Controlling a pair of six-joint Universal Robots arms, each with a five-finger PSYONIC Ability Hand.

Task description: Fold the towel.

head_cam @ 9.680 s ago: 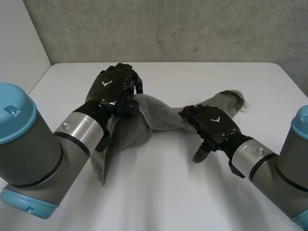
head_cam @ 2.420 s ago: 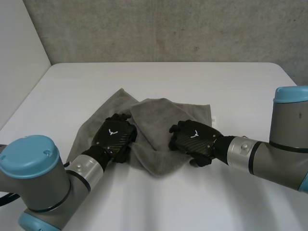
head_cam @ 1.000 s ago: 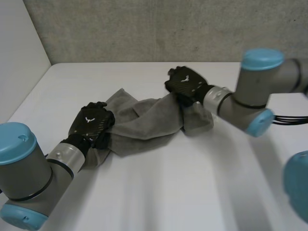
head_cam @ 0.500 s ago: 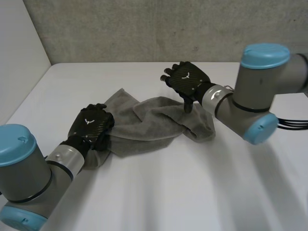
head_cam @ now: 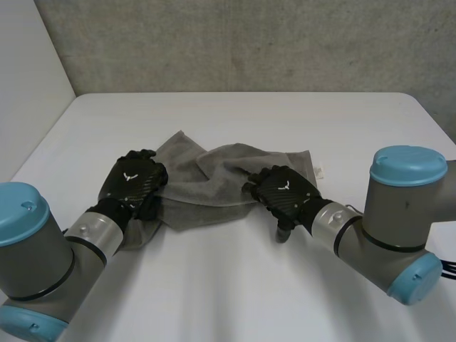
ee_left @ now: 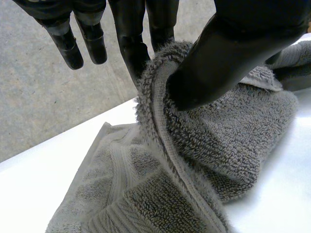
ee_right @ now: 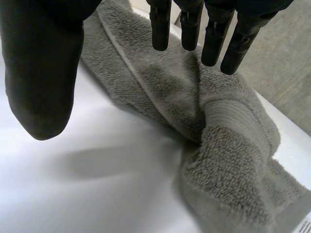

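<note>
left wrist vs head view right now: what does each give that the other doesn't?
Left wrist view: the grip itself, with the left hand pinching a hemmed edge of the grey towel between thumb and a finger.
Head view: the layout, with the towel bunched across the white table, the left hand at its left end, the right hand with straight fingers at its near edge, and a white tag at its far right corner.
Both: left hand, towel, table.
</note>
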